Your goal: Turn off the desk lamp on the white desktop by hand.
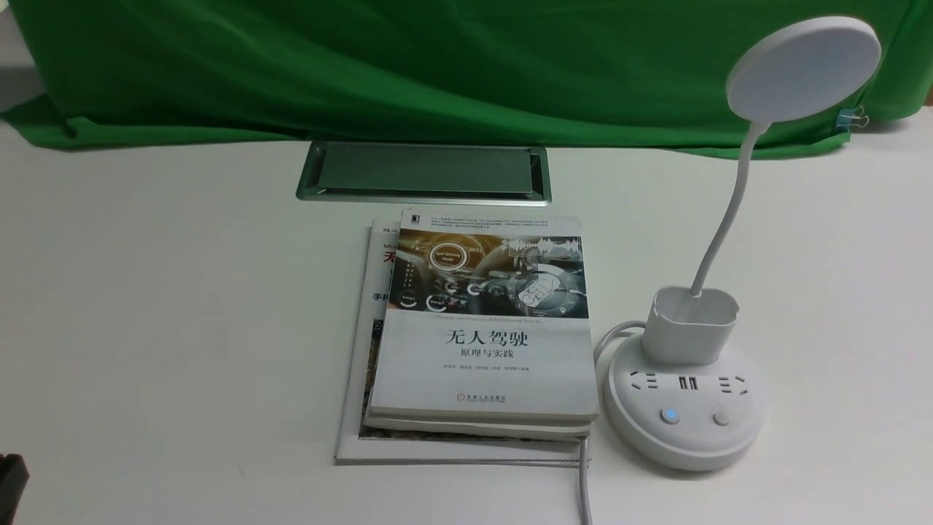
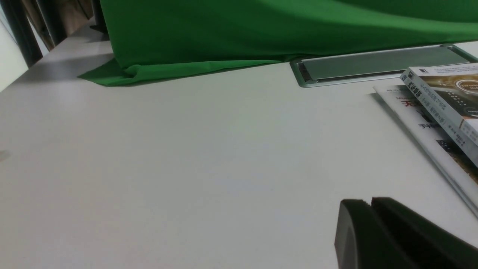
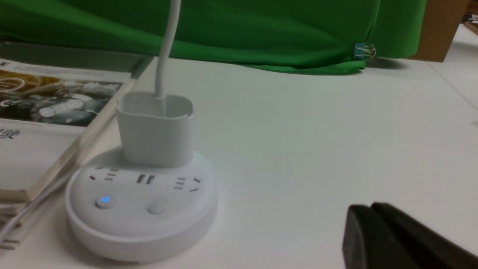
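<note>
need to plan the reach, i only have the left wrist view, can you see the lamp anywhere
Observer: Yes. In the front view the desk lamp stands on the white desktop, just right of a stack of books.
Operator: is a button lit on it
Observer: The left of two buttons on its base glows blue; the other button is unlit.
Operator: where is the right hand
Observer: The front view does not show it. The right wrist view shows the right hand apart from the base, touching nothing, fingers together.
</note>
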Available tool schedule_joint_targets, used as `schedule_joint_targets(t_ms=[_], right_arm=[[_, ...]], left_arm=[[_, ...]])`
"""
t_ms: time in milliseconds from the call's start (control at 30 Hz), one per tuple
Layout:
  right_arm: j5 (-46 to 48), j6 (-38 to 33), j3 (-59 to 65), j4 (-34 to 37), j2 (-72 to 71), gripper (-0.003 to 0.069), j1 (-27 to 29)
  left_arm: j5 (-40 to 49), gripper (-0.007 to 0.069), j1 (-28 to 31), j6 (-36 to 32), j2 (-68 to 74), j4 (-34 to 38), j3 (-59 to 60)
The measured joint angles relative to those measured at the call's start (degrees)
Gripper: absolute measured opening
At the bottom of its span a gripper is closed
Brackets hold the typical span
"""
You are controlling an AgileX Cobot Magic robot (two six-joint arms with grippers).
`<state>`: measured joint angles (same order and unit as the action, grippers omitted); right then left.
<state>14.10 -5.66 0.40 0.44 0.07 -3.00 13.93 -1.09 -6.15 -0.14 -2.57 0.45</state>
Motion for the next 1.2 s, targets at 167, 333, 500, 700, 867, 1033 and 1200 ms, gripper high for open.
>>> schedule_joint_targets(t_ms=[167, 333, 500, 700, 867, 1033, 1200], right_arm=[[0.0, 0.0, 0.0, 0.0, 0.0, 0.0045, 0.0], [0.0, 0.0, 0.0, 0.0, 0.0, 0.0045, 0.0], [0.0, 0.0, 0.0, 0.0, 0.0, 0.0047, 0.0], [0.1, 0.0, 0.0, 0.0, 0.0, 0.0050, 0.0], [0.1, 0.0, 0.0, 0.0, 0.0, 0.0053, 0.0], [0.2, 0.0, 0.0, 0.0, 0.0, 0.0053, 0.0], [0.2, 0.0, 0.0, 0.0, 0.0, 0.0056, 0.0]], left_arm=[[0.0, 0.0020, 0.0, 0.0, 0.0, 0.0, 0.0], [0.0, 0.0020, 0.0, 0.0, 0.0, 0.0, 0.0], [0.0, 0.0020, 0.0, 0.0, 0.0, 0.0, 0.0], [0.0, 0.0020, 0.0, 0.0, 0.0, 0.0, 0.0], [0.0, 0.0020, 0.0, 0.0, 0.0, 0.0, 0.0], [0.0, 0.0020, 0.0, 0.0, 0.0, 0.0, 0.0], [0.0, 0.0020, 0.0, 0.0, 0.0, 0.0, 0.0]])
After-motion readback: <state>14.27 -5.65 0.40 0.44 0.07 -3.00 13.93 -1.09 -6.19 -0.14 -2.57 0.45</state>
